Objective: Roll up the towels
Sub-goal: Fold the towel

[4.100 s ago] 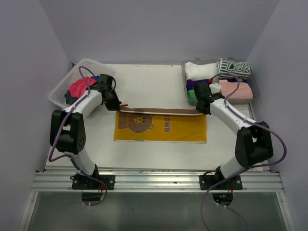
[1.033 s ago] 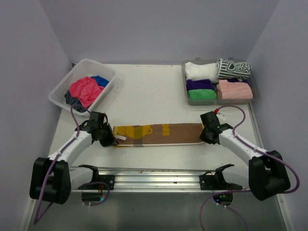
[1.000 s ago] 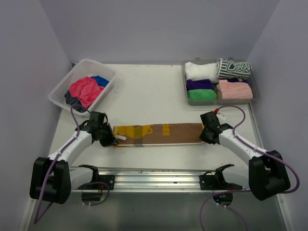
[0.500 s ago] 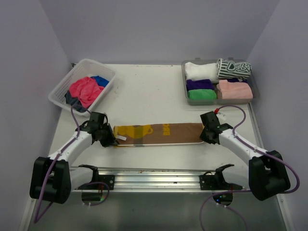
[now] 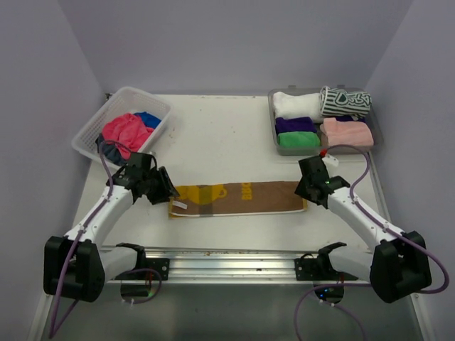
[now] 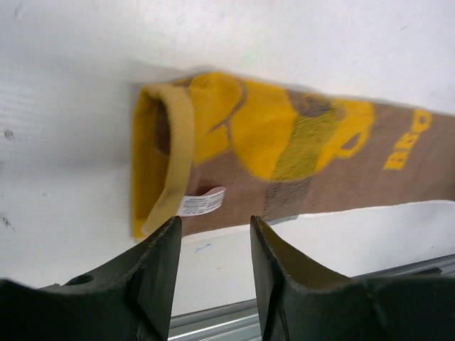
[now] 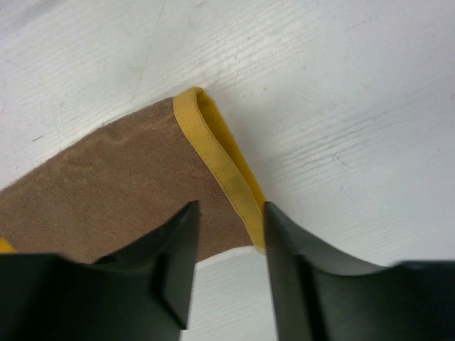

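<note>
Yellow-and-brown cloth towel, one, lies folded into a long strip on the white tabletop.
Left hand at its left end and right hand at its right end both stand unclenched, grasping nothing. Five rolled towels fill the shallow grey plastic tray; pink, blue and dark cloths sit in the white lattice basket.

White arms, black joints, black pincers, purple cables.
</note>
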